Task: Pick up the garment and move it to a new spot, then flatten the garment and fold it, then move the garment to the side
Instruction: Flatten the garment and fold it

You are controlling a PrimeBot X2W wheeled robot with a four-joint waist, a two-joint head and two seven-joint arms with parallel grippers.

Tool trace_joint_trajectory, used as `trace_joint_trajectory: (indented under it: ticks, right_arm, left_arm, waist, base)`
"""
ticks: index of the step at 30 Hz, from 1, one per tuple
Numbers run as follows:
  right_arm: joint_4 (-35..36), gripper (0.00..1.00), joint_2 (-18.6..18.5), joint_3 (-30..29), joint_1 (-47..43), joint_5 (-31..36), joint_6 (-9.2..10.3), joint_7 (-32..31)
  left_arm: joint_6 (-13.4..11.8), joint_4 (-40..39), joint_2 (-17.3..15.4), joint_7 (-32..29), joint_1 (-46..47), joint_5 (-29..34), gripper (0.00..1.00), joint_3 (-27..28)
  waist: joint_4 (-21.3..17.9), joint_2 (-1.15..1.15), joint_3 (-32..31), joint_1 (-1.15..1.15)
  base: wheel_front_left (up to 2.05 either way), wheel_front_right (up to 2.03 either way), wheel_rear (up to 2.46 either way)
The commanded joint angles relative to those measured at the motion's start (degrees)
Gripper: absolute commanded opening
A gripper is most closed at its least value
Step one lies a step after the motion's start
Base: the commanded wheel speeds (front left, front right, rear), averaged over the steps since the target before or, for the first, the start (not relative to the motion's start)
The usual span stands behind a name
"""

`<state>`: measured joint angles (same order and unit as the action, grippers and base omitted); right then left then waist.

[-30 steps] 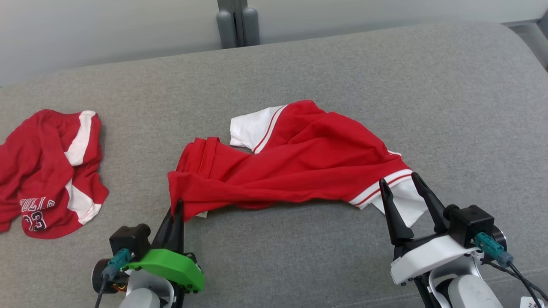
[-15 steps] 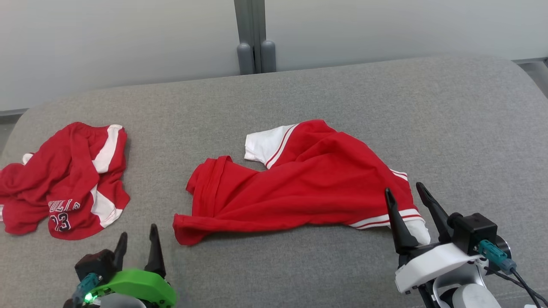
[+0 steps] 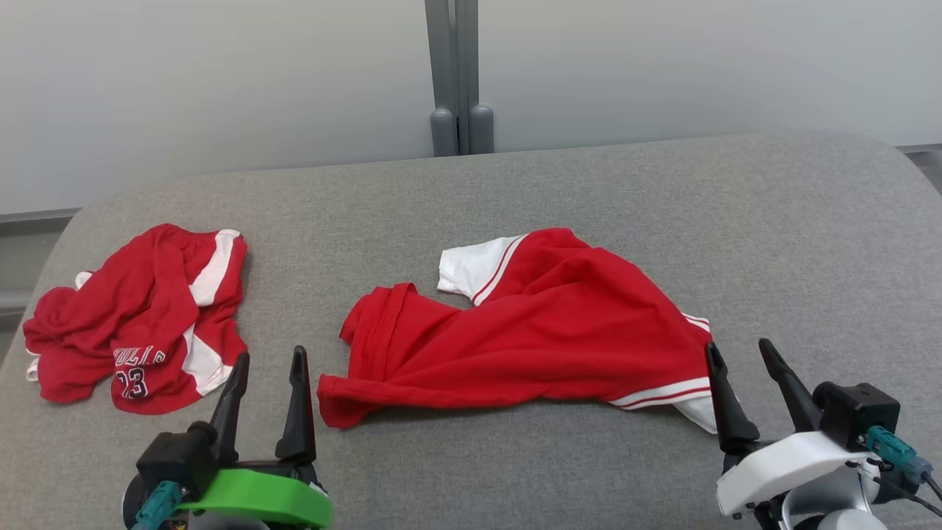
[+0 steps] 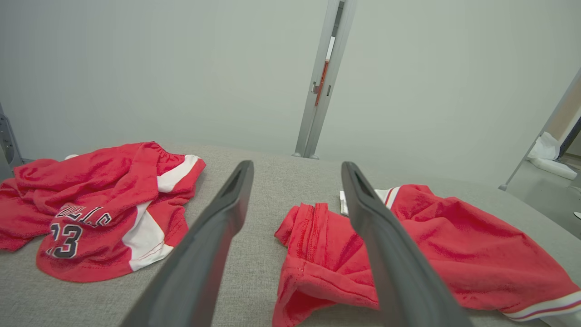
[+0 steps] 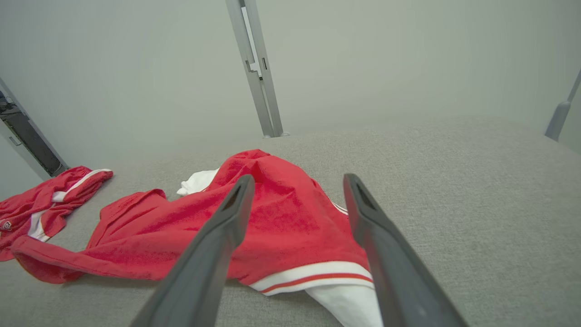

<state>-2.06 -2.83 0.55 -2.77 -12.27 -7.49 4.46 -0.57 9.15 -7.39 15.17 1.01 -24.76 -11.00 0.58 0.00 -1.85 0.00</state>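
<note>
Presently: one grey cushioned surface [image 3: 589, 191], spanning the frame. One red garment [image 3: 544, 331] with white sleeves, crumpled at centre, lying free. One red numbered jersey [image 3: 140, 324], bunched at middle left. Two grippers: left gripper [image 3: 271, 357] at lower left, right gripper [image 3: 738, 344] at lower right, both spread wide and empty.

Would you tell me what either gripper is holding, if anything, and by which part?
Nothing is held: left gripper and right gripper both stand open, and the red shirt lies loose on the cushion.
</note>
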Motion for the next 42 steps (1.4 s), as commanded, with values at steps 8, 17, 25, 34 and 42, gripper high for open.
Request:
trace_joint_trajectory:
  ticks: [8,17,25,34,42]
  right_arm:
    - [-2.4,1.00,-0.1,-3.3,-0.8,-1.1,-0.01,-9.0]
    - [-6.7,1.00,-0.1,-8.1,5.2,-5.1,-0.01,-21.2]
    - [-18.7,1.00,-0.2,-13.1,20.9,2.0,-0.02,-35.1]
    - [-30.3,1.00,-2.8,-11.1,30.1,9.2,-0.01,-37.8]
    - [-37.8,1.00,-4.3,-8.3,33.1,8.0,0.04,-38.8]
  left_arm:
    - [3.9,-0.8,3.3,-0.1,-4.8,6.3,1.00,2.3]
    - [6.5,-2.2,4.4,0.0,-6.7,8.4,1.00,5.6]
    - [7.4,-2.2,4.5,0.0,-3.4,9.6,1.00,5.0]
    - [7.6,-2.8,4.4,0.0,0.1,10.2,1.00,4.5]
    - [7.9,-2.7,4.4,0.0,2.3,11.0,1.00,4.7]
  waist:
    - [-0.5,0.00,-1.0,0.00]
    - [-0.4,0.00,-0.2,0.00]
    - [0.9,0.00,4.3,0.00]
    - [3.8,0.00,9.6,0.00]
    - [4.1,0.00,11.5,0.00]
  base:
    - [0.00,0.00,0.00]
    - [0.00,0.00,0.00]
    - [0.00,0.00,0.00]
    - [0.00,0.00,0.00]
    - [0.00,0.00,0.00]
